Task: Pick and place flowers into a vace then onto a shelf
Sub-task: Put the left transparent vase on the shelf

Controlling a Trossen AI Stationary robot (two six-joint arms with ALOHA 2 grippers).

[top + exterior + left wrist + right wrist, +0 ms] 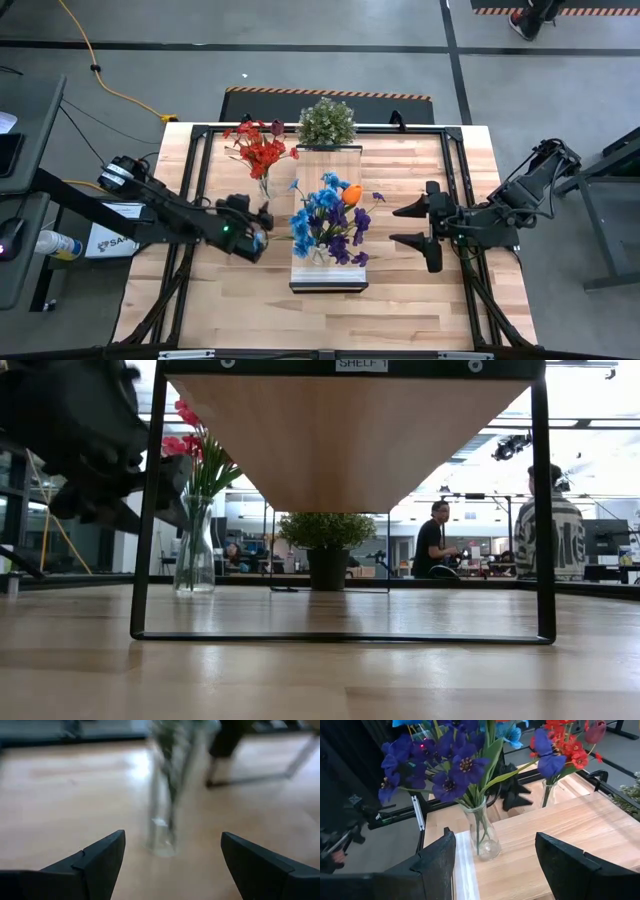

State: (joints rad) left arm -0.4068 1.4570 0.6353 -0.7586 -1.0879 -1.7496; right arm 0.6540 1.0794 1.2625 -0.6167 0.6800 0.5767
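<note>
A: Item one, the shelf (325,160)?
B: Light wood plank on a black frame, mid-tabletop (430,300). It carries a clear glass vase (486,840) near its pale front edge, holding blue, purple and one orange flowers (330,215).

A: Second vase?
B: Glass vase of red flowers (260,152), standing on the tabletop just left of the shelf. A potted green plant (326,122) sits at the shelf's far end.

A: Left claw (262,228)?
B: Low over the tabletop, left of the shelf, fingers spread wide, empty, pointed at the red-flower vase.

A: Right claw (406,225)?
B: Right of the shelf, fingers apart, holding nothing, facing the blue bouquet.
</note>
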